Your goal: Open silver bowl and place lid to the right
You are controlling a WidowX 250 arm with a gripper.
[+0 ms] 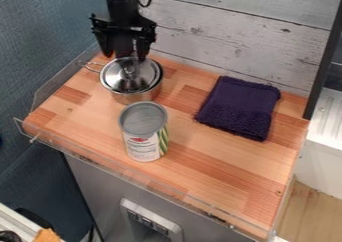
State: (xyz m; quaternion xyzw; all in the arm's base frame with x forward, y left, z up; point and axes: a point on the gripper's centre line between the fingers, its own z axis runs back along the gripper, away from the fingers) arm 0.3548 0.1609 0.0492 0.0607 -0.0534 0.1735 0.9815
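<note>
Well, my claw (125,57) hangs right over the bowl (135,96), fingers spread, and the shiny, domed metal lid (117,80) sits on top. Just in front of the bowl stands an upright cylindrical can (141,145) with a flat grey top. Off to the right, a folded purple cloth (239,107), thick and nubbly, lies on my smooth wooden counter (207,161). Rough, whitewashed planks (234,41) rise behind.

lid (117,78) sits on pot (138,96), behind can (143,137), left of cloth (238,106).
</note>
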